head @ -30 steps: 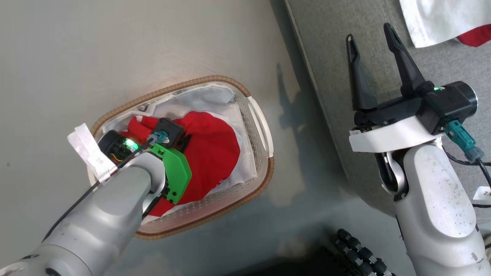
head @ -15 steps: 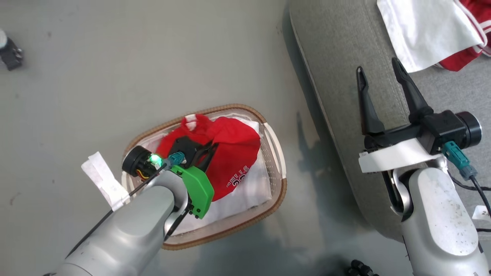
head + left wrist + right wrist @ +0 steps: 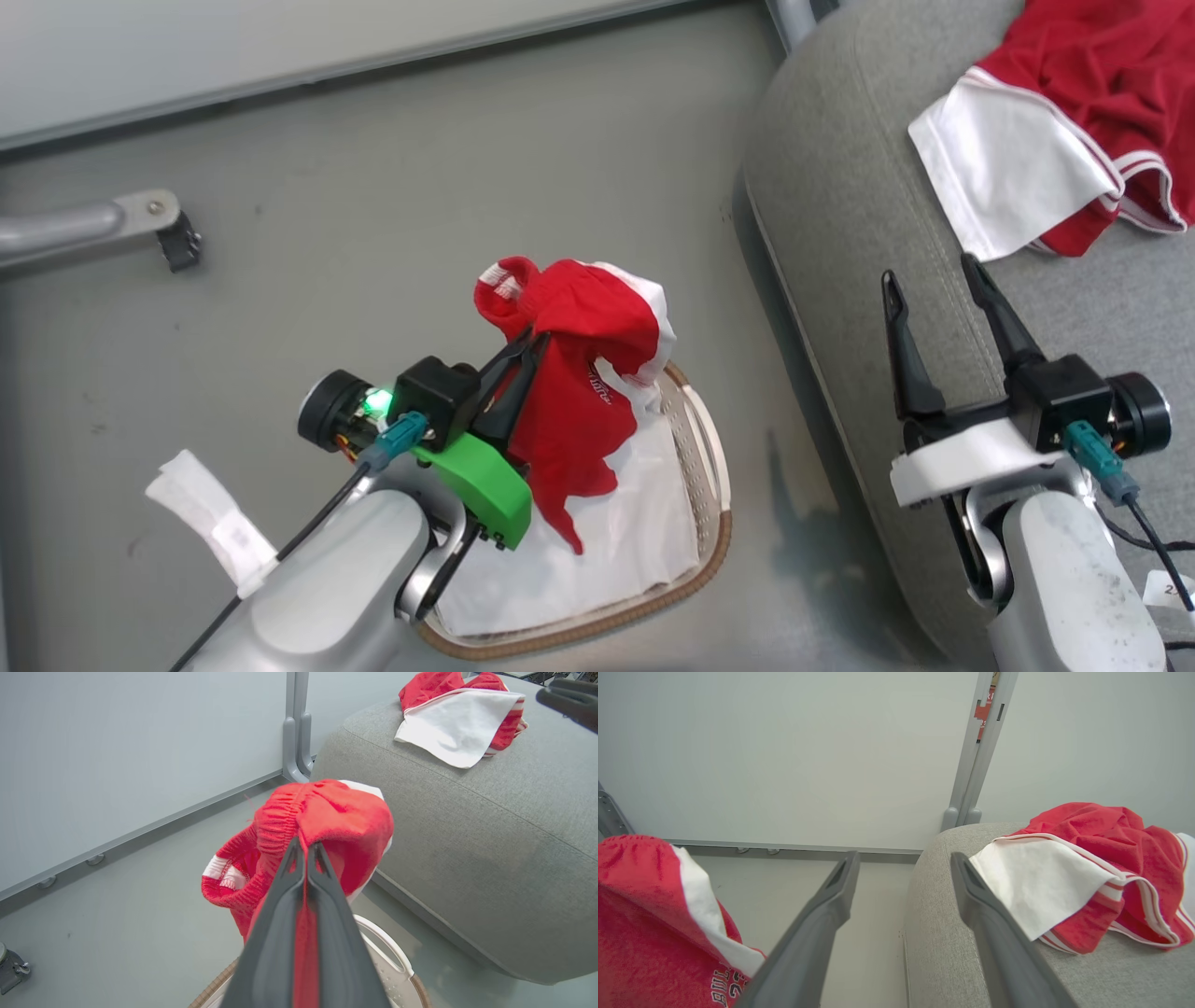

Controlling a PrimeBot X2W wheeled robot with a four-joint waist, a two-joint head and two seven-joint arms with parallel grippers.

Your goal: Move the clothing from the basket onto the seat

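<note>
My left gripper [image 3: 534, 338] is shut on a red garment [image 3: 569, 392] with white trim and lettering, held up above the basket [image 3: 714, 551]; the left wrist view shows the cloth [image 3: 327, 821] draped over the closed fingers. The basket's brown rim and white liner [image 3: 597, 560] lie below, on the floor. A second red and white garment [image 3: 1055, 140] lies on the grey seat [image 3: 840, 215] at the upper right. My right gripper [image 3: 934, 280] is open with nothing between its fingers, over the seat's left edge. The right wrist view shows the seat [image 3: 943, 933] and that garment [image 3: 1083, 872].
The floor is grey. A wall with a metal post [image 3: 976, 765] stands behind the seat. A metal leg with a caster [image 3: 173, 238] reaches in from the left. Cables [image 3: 1139, 523] hang by my right arm.
My left gripper has lifted the red garment out of the basket. The head camera has tilted up, showing more of the seat and the wall.
</note>
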